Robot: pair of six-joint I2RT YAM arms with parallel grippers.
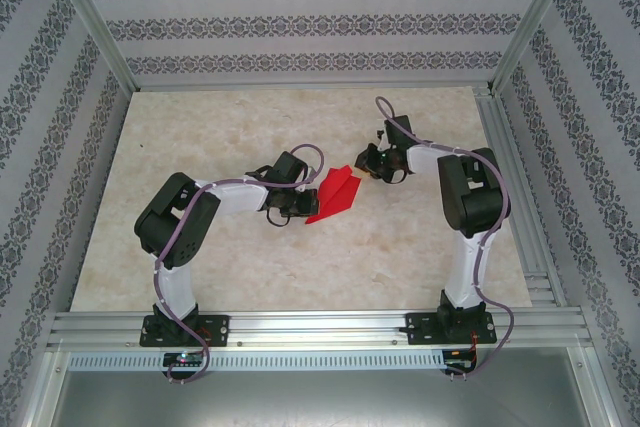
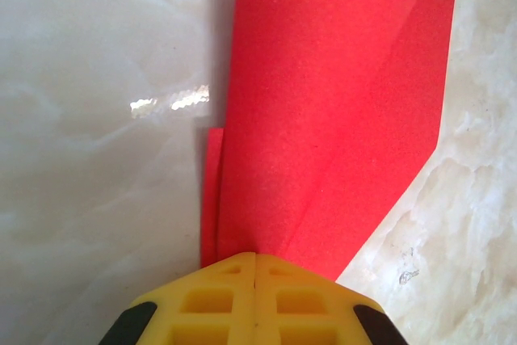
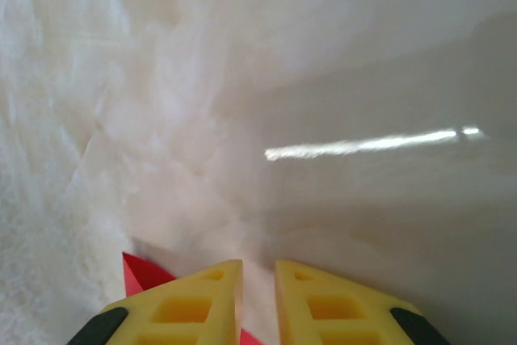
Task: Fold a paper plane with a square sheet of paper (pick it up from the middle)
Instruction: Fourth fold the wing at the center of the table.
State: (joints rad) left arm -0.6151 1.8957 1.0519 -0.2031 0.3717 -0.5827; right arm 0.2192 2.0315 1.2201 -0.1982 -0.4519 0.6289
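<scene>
1. Yellow fingertips [image 2: 210, 300] of the left gripper [image 2: 255, 258] press flat together near the nose of the paper plane [image 2: 323, 119], pinching its folded layers. The red dart runs straight ahead from the tips, one wing sloping off to their right.
2. Seen from above, the paper plane [image 1: 336, 196] sits near the middle of the table [image 1: 220, 277], between the two grippers, its pointed nose toward the left gripper.
3. At the right wrist, the right gripper [image 3: 258, 268] stands narrowly parted, with bare marble showing through the slit. A corner of the paper plane [image 3: 141, 276] peeks out just left of and below its fingers; whether they touch the paper cannot be told.
4. Likely step: still folding the dart and taking hold of its free end. Done well, the left clamp holds the keel shut so the creases do not spring, while the right closes on the paper without dragging it.
5. Left arm [image 1: 185, 222]: elbow folded out to the left, forearm reaching right, wrist low. Right arm [image 1: 470, 197]: upright from its base, elbow bent, forearm reaching left toward the broad end.
</scene>
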